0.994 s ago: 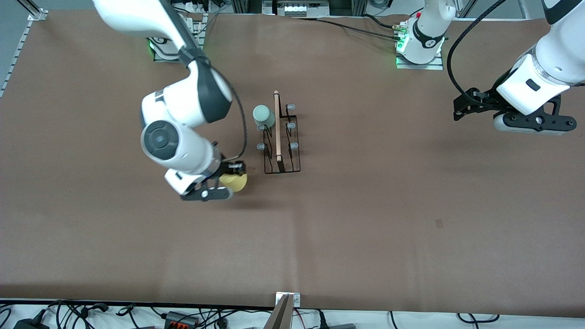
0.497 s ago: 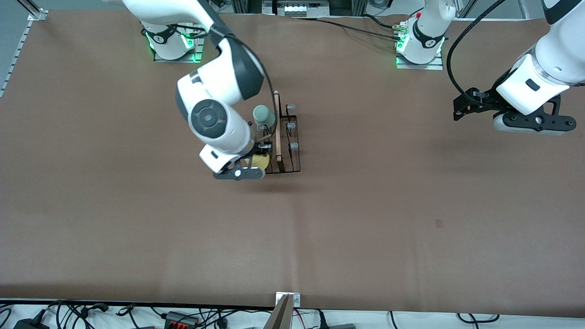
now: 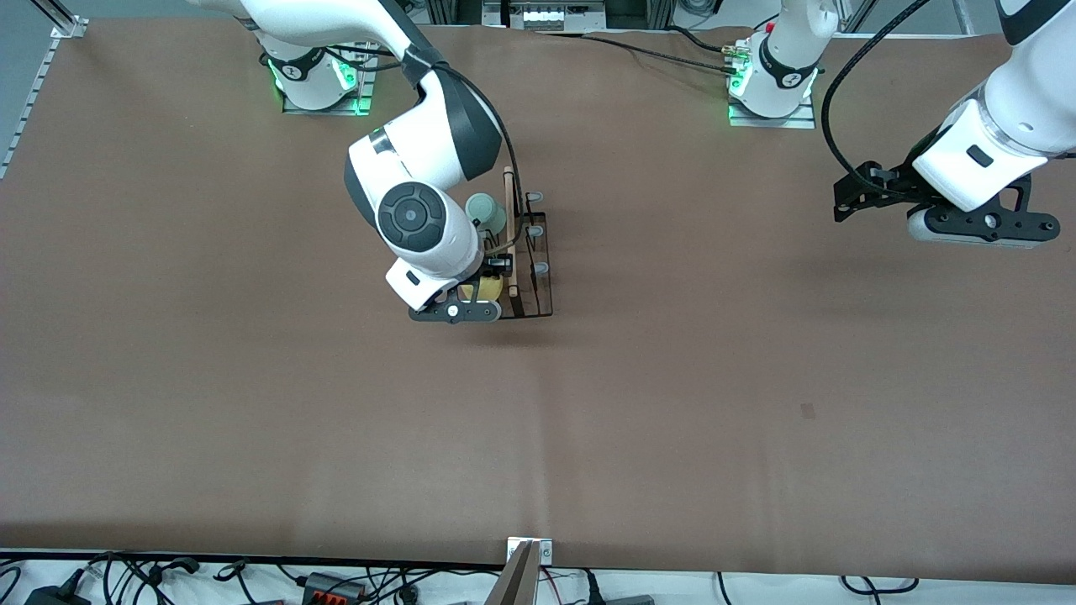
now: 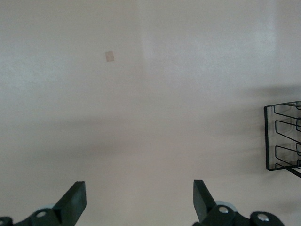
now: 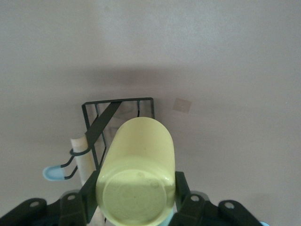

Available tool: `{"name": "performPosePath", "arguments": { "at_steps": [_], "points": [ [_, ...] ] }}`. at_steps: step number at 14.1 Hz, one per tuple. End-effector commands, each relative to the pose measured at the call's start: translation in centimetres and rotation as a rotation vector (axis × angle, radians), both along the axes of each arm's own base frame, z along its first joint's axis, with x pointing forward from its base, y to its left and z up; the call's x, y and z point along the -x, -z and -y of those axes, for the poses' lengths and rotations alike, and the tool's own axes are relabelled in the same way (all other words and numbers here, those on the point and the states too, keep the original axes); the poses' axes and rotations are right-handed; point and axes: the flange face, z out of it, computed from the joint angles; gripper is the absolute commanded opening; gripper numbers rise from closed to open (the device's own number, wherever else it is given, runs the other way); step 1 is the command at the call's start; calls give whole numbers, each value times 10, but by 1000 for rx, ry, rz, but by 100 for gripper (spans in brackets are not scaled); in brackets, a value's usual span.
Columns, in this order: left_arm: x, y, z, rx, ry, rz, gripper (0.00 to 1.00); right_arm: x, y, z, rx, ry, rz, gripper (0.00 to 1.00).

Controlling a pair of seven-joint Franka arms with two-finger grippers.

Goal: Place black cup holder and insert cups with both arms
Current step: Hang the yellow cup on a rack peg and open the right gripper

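Right wrist view shows our right gripper (image 5: 136, 197) clamped across the yellow cup (image 5: 137, 174), over the end of the black cup holder (image 3: 519, 252) nearest the front camera. We judge the cup light, smooth and slightly squeezable, best pinched across its wall. The sage green cup (image 3: 485, 212) sits on a prong; our left gripper (image 4: 138, 200) waits spread wide and empty.
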Motion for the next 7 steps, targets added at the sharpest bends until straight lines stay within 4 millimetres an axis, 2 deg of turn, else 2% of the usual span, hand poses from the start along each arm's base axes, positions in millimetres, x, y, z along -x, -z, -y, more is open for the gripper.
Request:
{"name": "performPosePath", "arguments": {
  "at_steps": [1,7],
  "points": [
    [-2,-6,0,-16,14,1,100,7,10,-5,15,7,-25,18],
    [-3,-6,0,-16,15,3,100,9,32,-7,34,-3,-48,19]
  ]
}}
